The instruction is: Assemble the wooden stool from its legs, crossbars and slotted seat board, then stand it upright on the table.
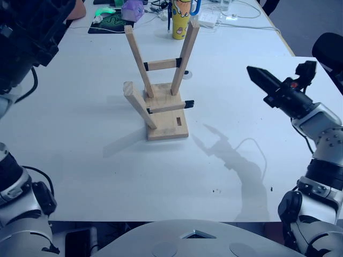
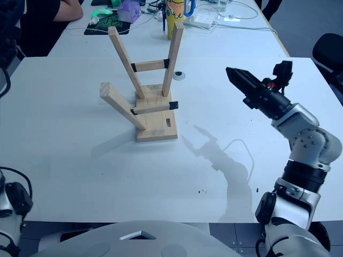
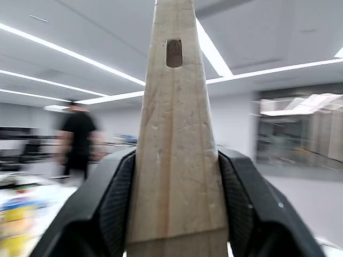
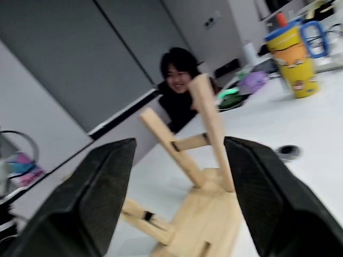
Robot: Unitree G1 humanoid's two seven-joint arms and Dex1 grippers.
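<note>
The partly built stool lies with its slotted seat board (image 1: 167, 127) flat on the white table (image 1: 80, 160). Three legs stick up from it: two tall far legs (image 1: 138, 59) (image 1: 185, 53) joined by a crossbar (image 1: 162, 65), and a leaning near-left leg (image 1: 138, 104). A second crossbar (image 1: 169, 106) runs from that leg with its black-tipped end free. My left gripper (image 3: 174, 160) is shut on a loose wooden leg (image 3: 174, 123) with a slot partway along it, pointing at the ceiling. My right gripper (image 2: 241, 80) hangs open and empty to the stool's right, aimed at it.
A yellow mug (image 1: 181, 21), a purple object (image 1: 132, 9), a black mat (image 1: 110, 24) and cables (image 1: 214, 19) crowd the table's far end. A small dark disc (image 1: 187, 74) lies behind the stool. A black chair (image 1: 329, 51) stands past the right edge.
</note>
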